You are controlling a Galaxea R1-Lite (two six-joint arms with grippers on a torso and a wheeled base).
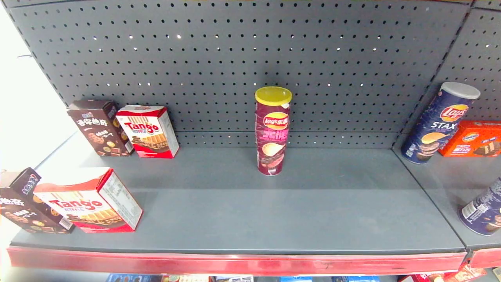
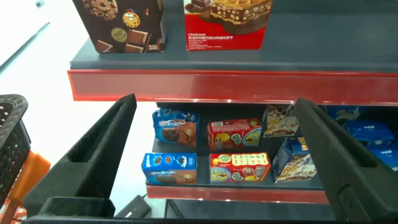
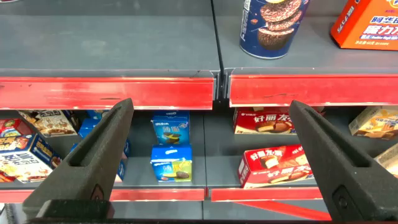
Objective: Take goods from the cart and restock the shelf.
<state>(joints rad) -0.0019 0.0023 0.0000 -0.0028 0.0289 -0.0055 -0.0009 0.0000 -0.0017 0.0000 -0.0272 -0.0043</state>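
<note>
Blue can [image 1: 483,211], perhaps chips, half off-frame.

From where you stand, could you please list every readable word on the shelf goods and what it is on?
"Tango": front red-and-white box, rear red-and-white box.
"Lay's": maroon can.
"Lay's STAX": rear blue can.
Too unclear to read: other print on front brown box, rear brown box, orange box.

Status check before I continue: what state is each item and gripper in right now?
Left gripper: open, empty.
Right gripper: open, empty.
Maroon can: upright, yellow lid on.
Rear blue can: upright, grey lid on.
Front blue can: upright.
Rear Tango box: standing, closed.
Front Tango box: standing, closed.
Rear brown box: standing, closed.
Front brown box: standing, closed.
Orange box: closed.
</note>
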